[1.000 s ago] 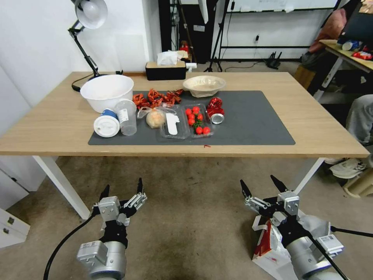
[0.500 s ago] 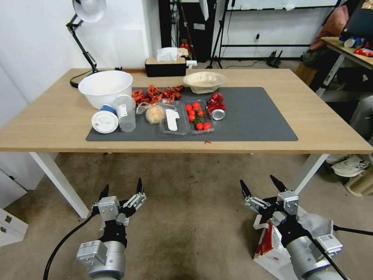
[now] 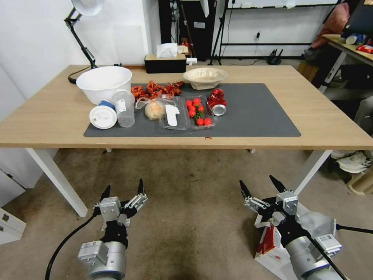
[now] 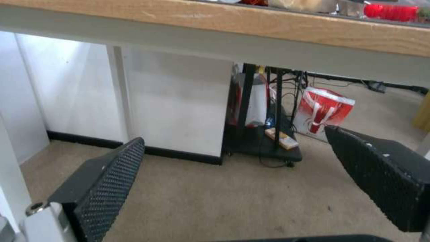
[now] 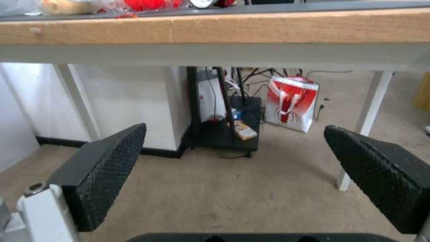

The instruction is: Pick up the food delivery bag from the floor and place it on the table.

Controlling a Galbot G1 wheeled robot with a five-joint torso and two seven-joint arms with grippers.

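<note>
- Light wood bench (image 3: 318, 120) stands ahead on white angled legs, a dark grey mat (image 3: 252, 112) laid along its top; everything below is placed from this bench
- White food delivery bag (image 3: 272, 243) with red side panels sits on the floor (image 3: 194, 217) in front of the bench, out past its near right leg, partly hidden under the right arm
- Right hand (image 3: 262, 186) hangs low above the bag's top, short of the bench's front edge, its two black fingers spread wide apart with nothing between them; in the right wrist view the same hand (image 5: 233, 168) points under the bench edge
- Left hand (image 3: 122, 188) hovers over bare carpet in front of the bench's left half, well apart from the bag, fingers likewise spread and empty; the left wrist view shows this hand (image 4: 237, 164) facing the space beneath the bench
- On the bench's mat: a big white bowl (image 3: 104, 82), a clear plastic cup (image 3: 124, 108), a clear tray of red tomatoes (image 3: 198, 112) and a crushed red can (image 3: 216, 102), all clustered toward the left half
- At the bench's far edge a black tissue box (image 3: 165, 62) rests, and a desk lamp (image 3: 83, 31) rises at the back left corner
</note>
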